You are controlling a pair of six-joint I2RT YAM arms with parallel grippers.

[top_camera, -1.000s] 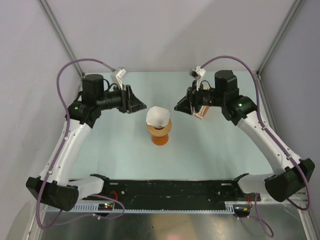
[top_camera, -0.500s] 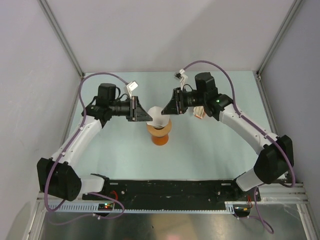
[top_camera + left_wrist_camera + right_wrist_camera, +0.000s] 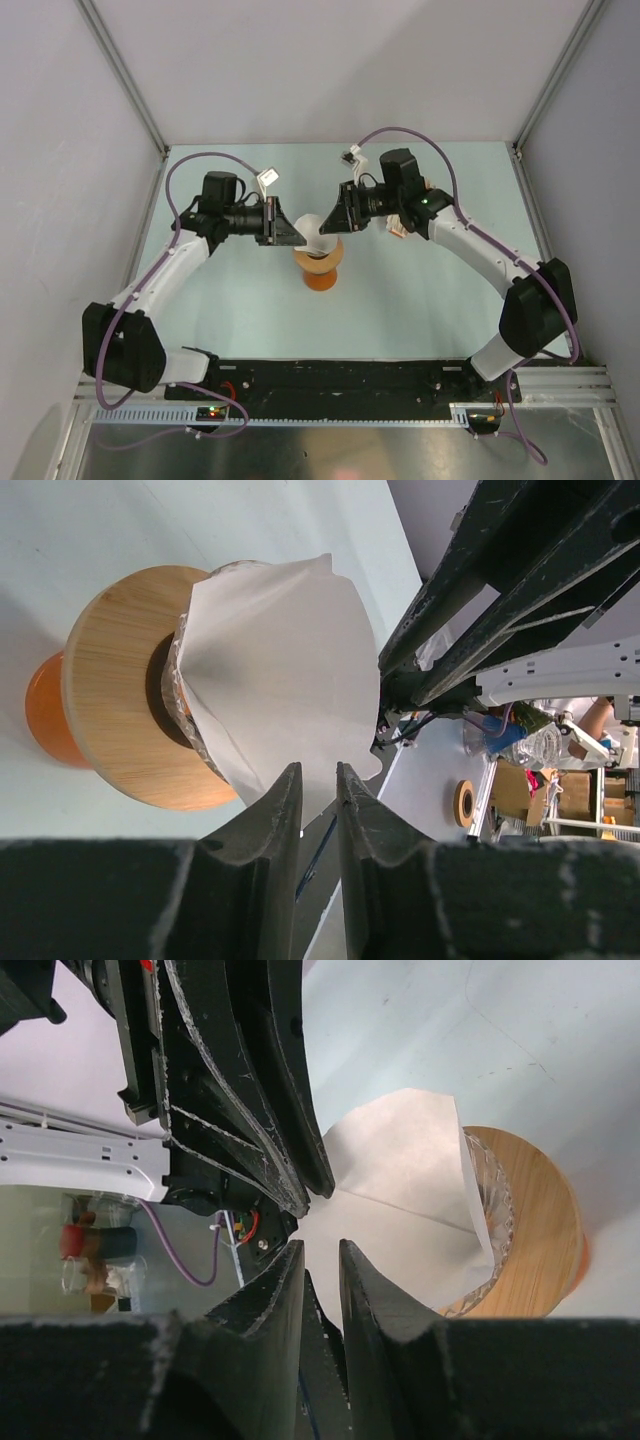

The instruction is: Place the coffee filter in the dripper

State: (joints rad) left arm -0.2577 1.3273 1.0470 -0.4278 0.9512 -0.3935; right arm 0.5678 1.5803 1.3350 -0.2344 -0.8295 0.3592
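Both grippers meet right over the dripper [image 3: 318, 263], one from each side. The left gripper [image 3: 320, 772] comes in from the dripper's left and the right gripper [image 3: 321, 1248] from its right, tips nearly touching each other above it.

Left gripper: fingers pressed almost together, just a thin slit. You can see the edge of the coffee filter [image 3: 280, 670] running into that slit, but the paper is beyond the fingers, not pinched.

Right gripper: same picture, fingers close together with a narrow gap and the filter's white edge in it. It isn't pinching the opposite side of the rim either.

The coffee filter's lower part sits down inside the dripper's centre opening, against the crinkled clear inner wall [image 3: 178, 685]. Its upper part sticks out well above the ring. It's not seated square: it leans off the ring toward the grippers. There's a fold line across the paper in the right wrist view. From the top camera the filter covers the far half of the dripper.

The dripper is a tan wooden ring, upright on top of the orange vessel [image 3: 45, 715]. That vessel stands on the pale table [image 3: 420, 290], directly under the dripper.

Purple cables [image 3: 190, 165] loop off both wrists, well clear of the dripper.
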